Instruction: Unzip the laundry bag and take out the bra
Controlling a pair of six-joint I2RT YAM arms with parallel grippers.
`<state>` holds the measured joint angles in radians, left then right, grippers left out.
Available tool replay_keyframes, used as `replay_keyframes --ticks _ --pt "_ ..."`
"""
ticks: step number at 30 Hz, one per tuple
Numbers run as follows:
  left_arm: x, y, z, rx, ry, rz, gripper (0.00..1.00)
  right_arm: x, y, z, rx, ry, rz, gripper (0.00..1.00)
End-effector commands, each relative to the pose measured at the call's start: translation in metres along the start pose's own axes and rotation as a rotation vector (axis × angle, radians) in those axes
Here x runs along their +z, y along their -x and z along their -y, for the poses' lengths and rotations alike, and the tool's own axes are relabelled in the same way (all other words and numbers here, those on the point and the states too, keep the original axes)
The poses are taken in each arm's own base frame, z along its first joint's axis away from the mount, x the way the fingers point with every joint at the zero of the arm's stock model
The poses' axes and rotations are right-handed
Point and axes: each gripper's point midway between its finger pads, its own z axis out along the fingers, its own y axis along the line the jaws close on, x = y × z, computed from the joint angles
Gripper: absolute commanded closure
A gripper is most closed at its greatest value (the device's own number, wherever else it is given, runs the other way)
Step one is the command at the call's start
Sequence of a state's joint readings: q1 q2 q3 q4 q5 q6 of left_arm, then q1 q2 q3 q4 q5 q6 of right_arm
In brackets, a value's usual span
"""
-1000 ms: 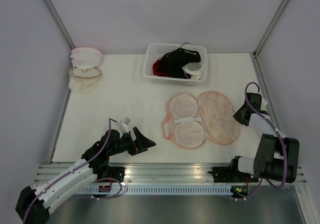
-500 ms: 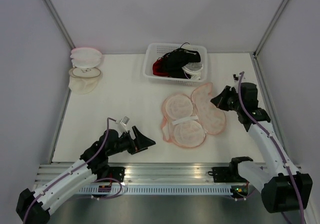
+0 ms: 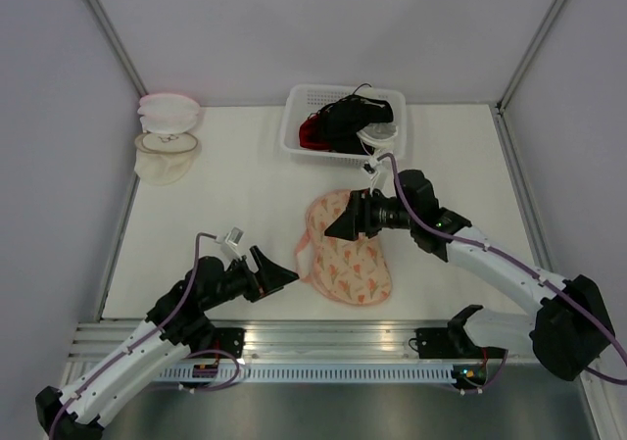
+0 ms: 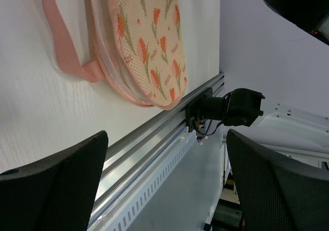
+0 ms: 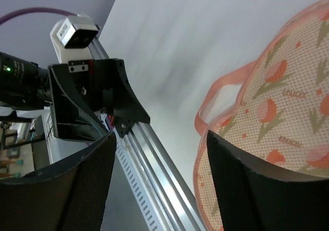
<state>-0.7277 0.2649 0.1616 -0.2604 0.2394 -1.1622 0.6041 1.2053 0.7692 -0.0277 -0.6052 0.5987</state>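
Top external view showed my right gripper [image 3: 336, 227] and left gripper [image 3: 287, 276] gaping empty by the laundry bag [image 3: 355, 262]; I feared a careless pinch dragging it off the bench [image 3: 235, 190].

Centre frame, the laundry bag [image 3: 355, 264] shows beige mesh with an orange-and-green tulip print and pink trim. Upper middle, a white lattice basket [image 3: 294, 136] holds black, red and white garments [image 3: 343, 122]. The counter [image 3: 225, 205] is white.
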Motion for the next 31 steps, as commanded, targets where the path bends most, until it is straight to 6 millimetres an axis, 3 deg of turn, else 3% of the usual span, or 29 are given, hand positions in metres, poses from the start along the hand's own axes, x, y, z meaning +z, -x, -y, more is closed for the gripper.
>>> replay_keyframes --ticks 1,5,7,10,11,17,24,31 --pt "-0.006 0.010 0.012 -0.007 -0.008 0.040 0.00 -0.021 0.045 -0.028 -0.103 0.023 0.202 0.22" --pt "-0.006 0.012 0.013 0.010 -0.008 0.046 0.00 -0.047 0.061 -0.011 -0.121 -0.174 0.289 0.21" --pt "-0.007 0.014 0.017 0.032 -0.017 0.052 0.00 -0.063 0.058 -0.004 -0.134 -0.246 0.314 0.21" --pt "-0.008 0.018 0.025 0.084 -0.039 0.065 0.00 -0.091 0.055 -0.010 -0.166 -0.278 0.378 0.18" --pt "-0.009 0.020 0.028 0.102 -0.046 0.071 0.00 -0.098 0.051 -0.005 -0.160 -0.307 0.386 0.03" --pt "-0.017 0.029 0.055 0.272 -0.132 0.105 0.00 -0.142 0.033 0.018 -0.165 -0.492 0.439 0.02" --pt "-0.033 0.039 0.091 0.436 -0.224 0.140 0.00 -0.156 0.009 0.027 -0.149 -0.512 0.447 0.02" --pt "-0.037 0.044 0.098 0.463 -0.237 0.169 0.00 -0.164 0.007 0.014 -0.132 -0.440 0.508 0.02"
